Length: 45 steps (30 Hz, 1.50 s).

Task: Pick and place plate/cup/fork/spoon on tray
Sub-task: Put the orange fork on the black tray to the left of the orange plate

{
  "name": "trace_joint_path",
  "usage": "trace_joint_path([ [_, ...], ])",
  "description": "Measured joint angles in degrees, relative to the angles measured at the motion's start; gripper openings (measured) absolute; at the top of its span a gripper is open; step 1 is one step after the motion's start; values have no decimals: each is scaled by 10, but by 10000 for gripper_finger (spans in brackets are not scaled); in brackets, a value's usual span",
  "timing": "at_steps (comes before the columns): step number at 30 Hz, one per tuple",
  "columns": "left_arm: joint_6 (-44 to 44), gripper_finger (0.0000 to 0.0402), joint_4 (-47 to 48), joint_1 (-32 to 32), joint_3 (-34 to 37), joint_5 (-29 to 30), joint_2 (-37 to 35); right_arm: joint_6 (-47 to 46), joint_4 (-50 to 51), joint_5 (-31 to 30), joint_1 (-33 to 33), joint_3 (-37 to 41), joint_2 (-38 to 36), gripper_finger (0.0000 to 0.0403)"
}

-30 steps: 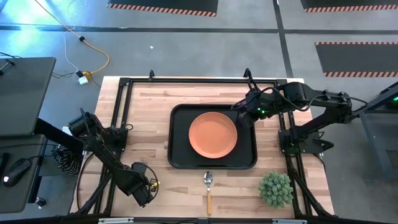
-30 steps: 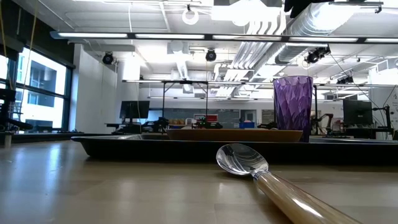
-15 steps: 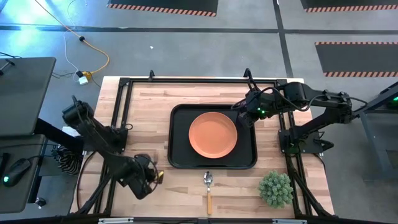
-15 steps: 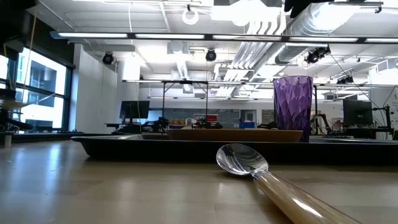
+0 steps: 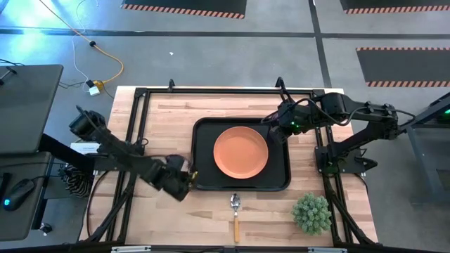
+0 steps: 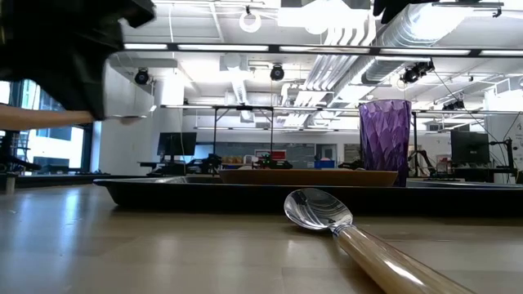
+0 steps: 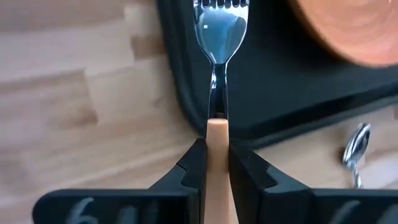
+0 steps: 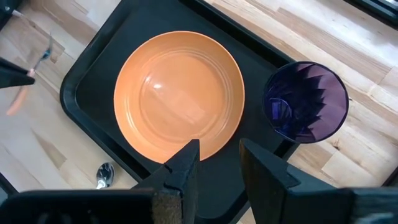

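My left gripper [image 5: 184,181] is shut on the fork [image 7: 219,37], at the left rim of the black tray [image 5: 204,151]. The fork's silver tines reach over that rim. The orange plate [image 5: 240,152] lies in the middle of the tray. The purple cup [image 8: 305,102] stands upright in the tray's far right corner and also shows in the low view [image 6: 384,140]. My right gripper [image 8: 219,163] is open and empty above the tray, between plate and cup. The spoon [image 5: 236,211] lies flat on the table near the tray's near rim. My left gripper pinches the fork's orange handle [image 7: 216,129] between its two fingers, just behind the metal neck. The fingers lie along the fork, which sticks straight out ahead of them, tines first. The fork is lifted clear of table and tray.
A small green plant [image 5: 311,213] stands at the table's near right corner. Bare wood lies left of the tray and along the far edge. The black frame rails [image 5: 137,126] run along the table's sides.
My left gripper has carried the fork from the table's near left corner toward the right and far side, up to the tray's left rim. In the low view it has come into sight at the upper left. My right arm has kept still.
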State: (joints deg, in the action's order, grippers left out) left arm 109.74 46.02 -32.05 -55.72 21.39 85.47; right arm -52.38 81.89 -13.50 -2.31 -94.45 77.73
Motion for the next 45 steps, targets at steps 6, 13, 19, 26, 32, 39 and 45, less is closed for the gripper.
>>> trace_joint_path([
  [6,-88,35,-12,89,0,-40,0,-5,0,0,0,0,0,106],
  [13,-171,35,-35,176,0,-65,0,-1,0,0,0,0,0,106],
  [19,-211,35,-44,235,0,-78,0,-1,0,0,0,0,0,106],
  [26,-255,35,-74,289,0,-91,5,-6,0,-5,0,0,0,106],
  [32,-279,35,-97,316,0,-117,32,-1,0,-10,0,0,0,106],
  [39,-275,39,-96,325,-1,-125,54,-1,1,-10,0,0,0,106],
  [45,-274,39,-113,332,0,-135,73,5,4,-10,0,0,0,106],
])
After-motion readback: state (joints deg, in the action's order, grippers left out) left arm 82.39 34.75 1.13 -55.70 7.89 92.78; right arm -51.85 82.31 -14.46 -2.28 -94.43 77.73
